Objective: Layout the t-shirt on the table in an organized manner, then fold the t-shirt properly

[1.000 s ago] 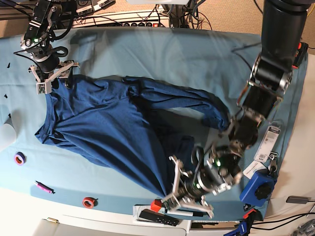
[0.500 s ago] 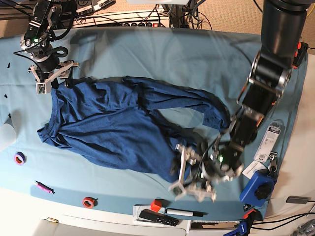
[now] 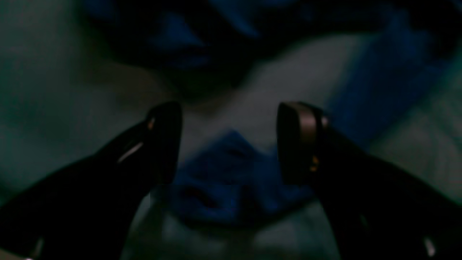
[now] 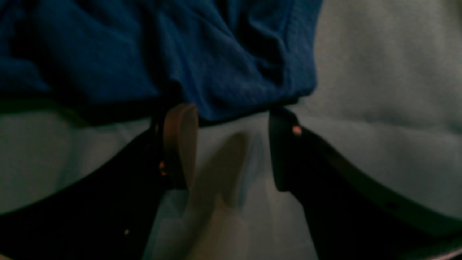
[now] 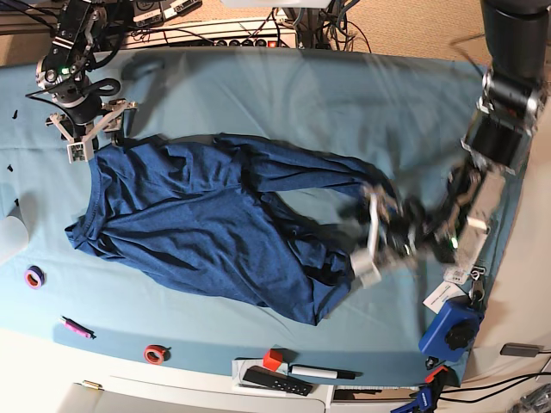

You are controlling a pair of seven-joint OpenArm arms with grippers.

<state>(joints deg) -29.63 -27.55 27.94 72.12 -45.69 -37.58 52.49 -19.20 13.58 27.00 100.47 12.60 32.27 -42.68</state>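
At the base view's left, the right gripper (image 5: 86, 136) is seen open at the t-shirt's (image 5: 207, 232) corner; the shirt is spread crumpled across the table (image 5: 284, 95); the left gripper (image 5: 372, 241), seemingly empty, is held open beside it.

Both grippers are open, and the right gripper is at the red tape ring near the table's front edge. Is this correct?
Partly. Both are open, but the right gripper is at the t-shirt's far corner, not at the red tape ring. The base view shows this; the left gripper is open too.
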